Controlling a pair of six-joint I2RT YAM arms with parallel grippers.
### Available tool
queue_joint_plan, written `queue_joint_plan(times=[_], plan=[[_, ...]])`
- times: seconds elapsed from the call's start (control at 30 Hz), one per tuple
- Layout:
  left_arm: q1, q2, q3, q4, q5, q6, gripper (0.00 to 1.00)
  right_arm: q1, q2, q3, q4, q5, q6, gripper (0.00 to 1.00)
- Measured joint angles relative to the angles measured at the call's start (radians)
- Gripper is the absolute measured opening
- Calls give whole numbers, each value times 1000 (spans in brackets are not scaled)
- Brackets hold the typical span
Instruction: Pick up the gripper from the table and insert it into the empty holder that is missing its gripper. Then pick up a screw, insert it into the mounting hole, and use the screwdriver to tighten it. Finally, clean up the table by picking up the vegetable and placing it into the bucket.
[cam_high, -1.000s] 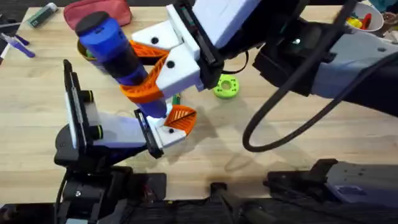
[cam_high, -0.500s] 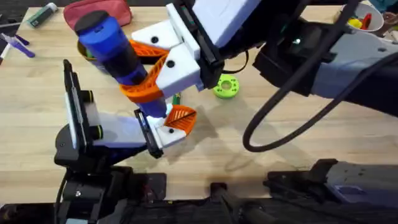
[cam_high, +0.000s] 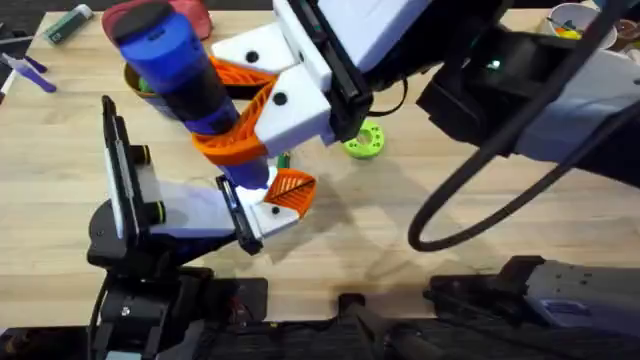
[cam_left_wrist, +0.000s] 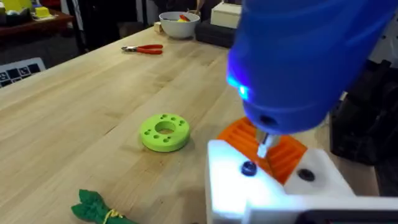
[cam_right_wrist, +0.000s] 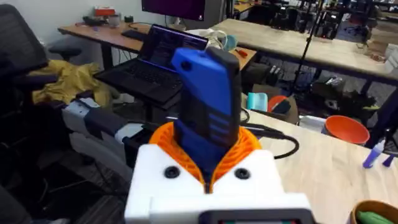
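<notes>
Holder: white finger mount at the near left of the overhead view, carrying the orange gripper; the left gripper's finger state cannot be told.
Screw: dark head seated in the mount's hole, beside the bit.
Screwdriver: clamped in the right gripper, tilted, bit just beside the screw; squaring it on the head with light downward pressure should help.
Vegetable: on the table, near the lime-green disc.
Bucket: far edge.

Blue screwdriver; orange gripper; white holder; vegetable probably dark green.
</notes>
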Motion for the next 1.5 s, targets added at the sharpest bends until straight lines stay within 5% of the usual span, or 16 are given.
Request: queue_joint_plan(times=[1.5], plan=[[0,0,0,0,0,0,20,-10,0,0,-15,-22,-4,26]])
